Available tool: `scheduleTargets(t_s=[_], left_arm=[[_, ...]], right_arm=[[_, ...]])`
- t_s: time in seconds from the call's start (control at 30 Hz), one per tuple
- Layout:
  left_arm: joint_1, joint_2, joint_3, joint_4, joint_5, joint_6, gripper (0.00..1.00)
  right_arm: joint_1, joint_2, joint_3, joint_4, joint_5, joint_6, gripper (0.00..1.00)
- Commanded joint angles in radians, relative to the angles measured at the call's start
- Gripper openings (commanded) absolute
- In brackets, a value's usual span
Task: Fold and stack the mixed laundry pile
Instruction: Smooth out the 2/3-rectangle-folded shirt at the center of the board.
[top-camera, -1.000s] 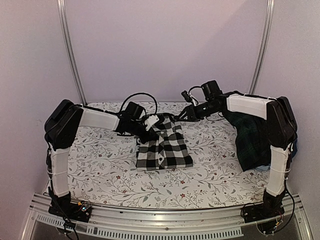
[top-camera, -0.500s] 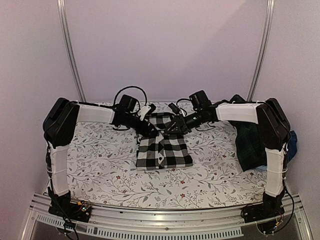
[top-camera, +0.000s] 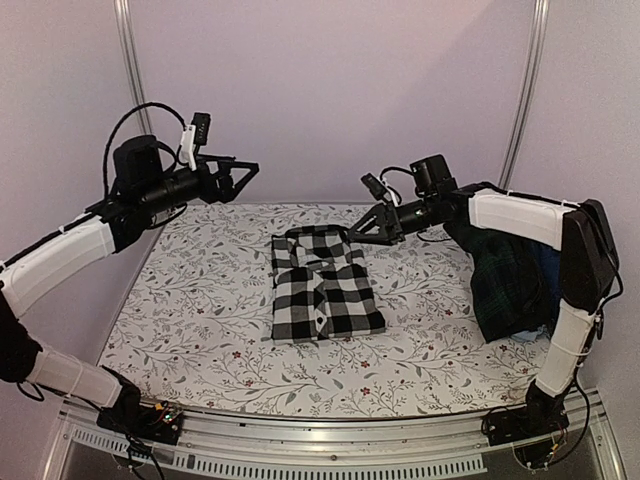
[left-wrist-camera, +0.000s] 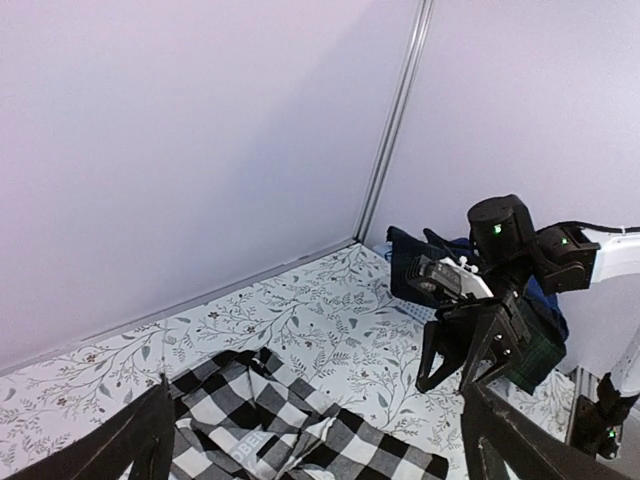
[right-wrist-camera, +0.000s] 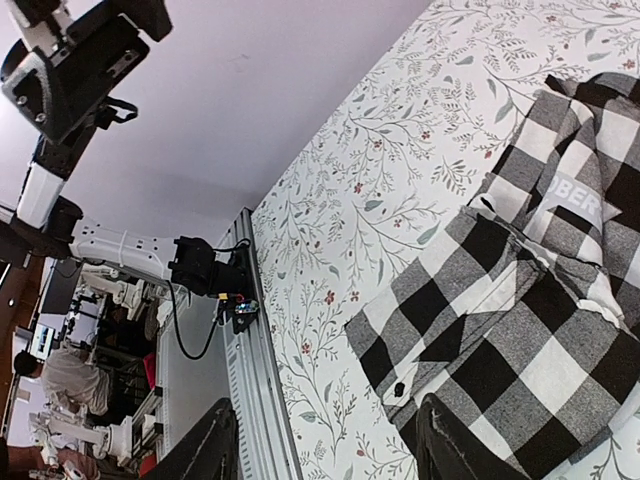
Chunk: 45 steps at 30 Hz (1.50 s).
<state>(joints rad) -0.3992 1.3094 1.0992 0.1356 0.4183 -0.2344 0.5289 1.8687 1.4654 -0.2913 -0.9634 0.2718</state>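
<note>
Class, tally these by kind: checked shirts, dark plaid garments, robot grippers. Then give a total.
Checked shirt: 1
Dark plaid garment: 1
Robot grippers: 2, the left gripper and the right gripper
Total: 4

Floral-printed white table covering (top-camera: 200, 300), pale wall (top-camera: 330, 90), metal uprights (top-camera: 128, 60) at back corners, aluminium rail (top-camera: 320, 437) along near edge

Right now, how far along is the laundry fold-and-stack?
Done: the black-and-white checked shirt lies folded flat in the middle. In hand: nothing. The left claw is open and raised high, and the right claw is open and empty beside the shirt's far right corner. Left: the dark plaid garment is heaped at the right, unfolded; no stack yet.
</note>
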Motion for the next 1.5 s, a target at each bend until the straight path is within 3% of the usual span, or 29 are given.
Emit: scheduleTargets(t_s=[0.0, 0.07, 0.2, 0.37, 0.73, 0.93, 1.03, 1.13, 1.3, 1.47], left_arm=[[-0.052, 0.077, -0.016, -0.208, 0.091, -0.148, 1.0], [-0.114, 0.091, -0.062, -0.22, 0.155, -0.17, 1.0], [-0.234, 0.111, -0.242, 0.01, 0.316, -0.38, 1.0], [-0.359, 0.218, -0.3, 0.159, 0.404, -0.524, 1.0], [-0.327, 0.532, -0.307, 0.482, 0.477, -0.69, 1.0], [-0.27, 0.679, -0.33, 0.645, 0.495, -0.783, 1.0], [-0.264, 0.707, -0.379, 0.683, 0.484, -0.813, 1.0], [-0.266, 0.648, -0.412, 0.671, 0.491, -0.812, 1.0], [-0.253, 0.498, -0.268, 0.33, 0.457, -0.63, 1.0], [-0.2, 0.579, -0.132, 0.292, 0.462, -0.607, 1.0]], right_arm=[[0.002, -0.057, -0.052, -0.088, -0.103, -0.039, 0.61], [0.003, -0.048, -0.077, -0.113, -0.166, -0.048, 0.61], [0.036, -0.007, -0.1, -0.16, -0.288, -0.058, 0.64], [0.099, 0.04, -0.175, -0.071, -0.37, 0.03, 0.66], [0.113, 0.296, -0.104, 0.013, -0.351, 0.107, 0.66], [0.076, 0.411, -0.172, 0.15, -0.303, 0.222, 0.65], [0.069, 0.44, -0.213, 0.129, -0.273, 0.221, 0.64], [0.068, 0.402, -0.219, 0.069, -0.265, 0.169, 0.64], [0.041, 0.242, -0.113, 0.048, -0.247, 0.182, 0.65], [0.01, 0.276, 0.029, 0.107, -0.254, 0.253, 0.62]])
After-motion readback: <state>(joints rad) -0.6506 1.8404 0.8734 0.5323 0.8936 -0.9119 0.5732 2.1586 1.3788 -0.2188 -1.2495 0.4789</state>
